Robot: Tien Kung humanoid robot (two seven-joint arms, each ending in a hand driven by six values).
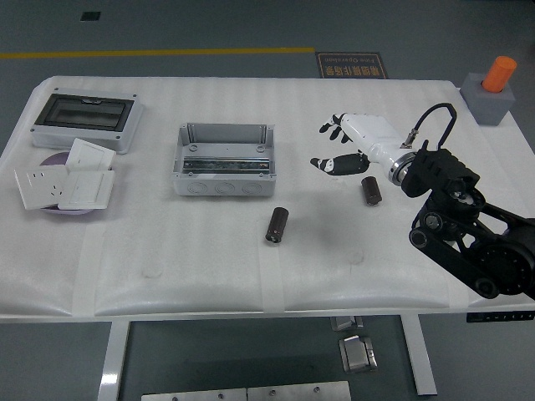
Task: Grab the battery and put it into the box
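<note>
Battery (277, 225) lies on table, outside box (224, 159); right hand (349, 144) empty.

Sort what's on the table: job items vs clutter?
Job:
battery in front of the box
second battery by the right hand
open grey box

Clutter:
clear-lid enclosure
white socket plates
orange cylinder on grey block

The tabletop (209, 267) is covered in matt white foam-like sheeting with soft ridges. The box (223, 159) looks like matt grey plastic, with a shiny metal rail inside. Both batteries (277, 225) (371, 190) are dark and faintly glossy. The right hand (349, 144) has a smooth, glossy white plastic shell and black fingers (329, 164); its arm (468, 242) is matt black.
</note>
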